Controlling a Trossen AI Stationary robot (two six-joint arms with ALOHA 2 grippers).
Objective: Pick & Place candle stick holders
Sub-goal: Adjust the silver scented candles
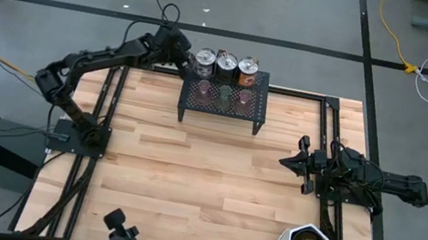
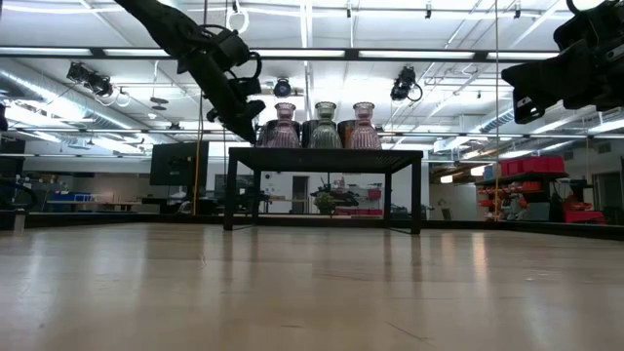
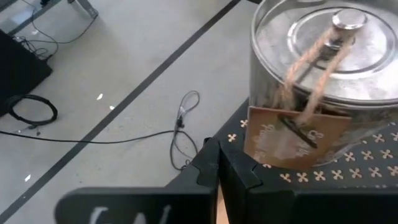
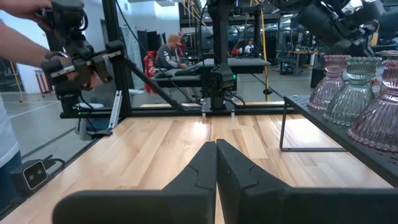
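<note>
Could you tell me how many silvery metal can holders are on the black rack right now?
3. The silvery cans stand in a row along the black rack's far edge: left, middle, right, behind the glass cups. None seems hidden.

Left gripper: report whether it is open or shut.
Shut. The left gripper shows its two dark fingers pressed together with nothing between them, beside the silvery can on the rack.

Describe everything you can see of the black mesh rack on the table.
The rack is a low black metal stand with a perforated top on thin legs, open underneath. It stands upright at the table's far edge, near the middle. On it, three silvery tins line the back and three small glass holders, pink, green, pink, the front. The left gripper, jaws shut, sits beside the leftmost tin at the rack's back left corner.
</note>
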